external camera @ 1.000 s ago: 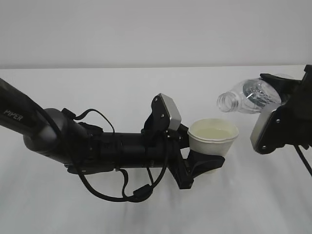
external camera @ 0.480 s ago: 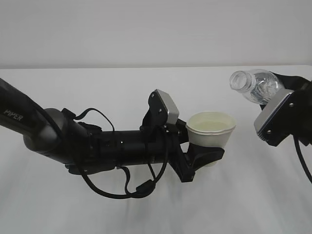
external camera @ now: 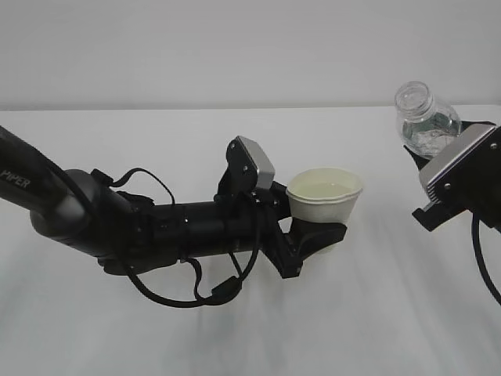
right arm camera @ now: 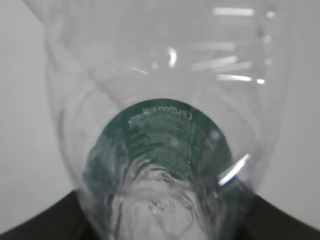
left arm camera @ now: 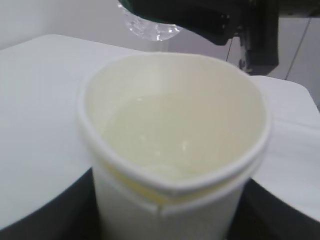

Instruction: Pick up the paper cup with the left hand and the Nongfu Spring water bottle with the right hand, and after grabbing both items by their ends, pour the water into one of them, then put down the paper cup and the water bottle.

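Left arm: the black arm marked "PIPER" reaches in from the left edge of the exterior view, lying nearly level above the surface [external camera: 235, 329], with cables looping under it and a grey camera block on top near the wrist.
Left claw [external camera: 317, 233]: pinching the cup at its lower part, one finger on each side; the fingers press against the cup wall.
Cup [external camera: 323, 205]: held upright, clear of the surface, near the middle of the exterior view. In the left wrist view its rim [left arm camera: 172, 182] looks pushed slightly out of round.
Water [left arm camera: 175, 135]: a pale, clear pool sits inside the cup, well below the rim.
Right arm: enters from the right edge, its light grey camera block facing the viewer.
Right claw [external camera: 450, 137]: pinching the bottle at its lower end; the fingers themselves are largely hidden behind the camera block.
Bottle [external camera: 424, 121]: held in the air at the upper right, neck up and leaning a little to the left, mouth open and capless. It stands apart from the cup, higher and to its right. The right wrist view shows the green label [right arm camera: 160, 135] through the clear ribbed wall.
Bottle contents: cannot tell whether any liquid is inside.
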### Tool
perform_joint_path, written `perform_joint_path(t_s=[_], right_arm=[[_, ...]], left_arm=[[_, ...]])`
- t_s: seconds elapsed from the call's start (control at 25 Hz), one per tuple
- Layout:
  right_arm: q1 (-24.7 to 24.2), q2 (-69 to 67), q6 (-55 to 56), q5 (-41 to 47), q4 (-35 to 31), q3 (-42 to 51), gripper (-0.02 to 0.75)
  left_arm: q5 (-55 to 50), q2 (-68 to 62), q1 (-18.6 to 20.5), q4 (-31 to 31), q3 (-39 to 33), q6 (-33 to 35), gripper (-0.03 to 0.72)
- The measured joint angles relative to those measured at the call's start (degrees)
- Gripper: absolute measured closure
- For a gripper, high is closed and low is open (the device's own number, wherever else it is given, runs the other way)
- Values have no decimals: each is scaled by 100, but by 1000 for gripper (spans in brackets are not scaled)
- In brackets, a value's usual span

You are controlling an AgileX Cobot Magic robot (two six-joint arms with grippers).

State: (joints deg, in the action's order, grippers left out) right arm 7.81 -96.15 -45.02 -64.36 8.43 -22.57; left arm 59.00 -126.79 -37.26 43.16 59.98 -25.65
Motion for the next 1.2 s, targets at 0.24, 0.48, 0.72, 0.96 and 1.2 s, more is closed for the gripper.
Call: perform_joint_path(t_s=[0.24, 0.48, 0.72, 0.96, 1.2], right_arm=[[0, 0, 887, 0, 0, 0, 372], [0, 0, 1657, 0, 42, 0, 372], [0, 0, 2305, 0, 42, 0, 372], [0, 0, 2902, 0, 56, 0, 372], [0, -9, 3256, 0, 56, 0, 372]], left_arm=[[3, 0, 161, -13, 0, 0, 238], [3, 0, 332, -13, 0, 177, 239], [70, 0, 575, -13, 0, 191, 251], [157, 0, 714, 24, 0, 191, 252], [157, 0, 771, 106, 0, 191, 251]])
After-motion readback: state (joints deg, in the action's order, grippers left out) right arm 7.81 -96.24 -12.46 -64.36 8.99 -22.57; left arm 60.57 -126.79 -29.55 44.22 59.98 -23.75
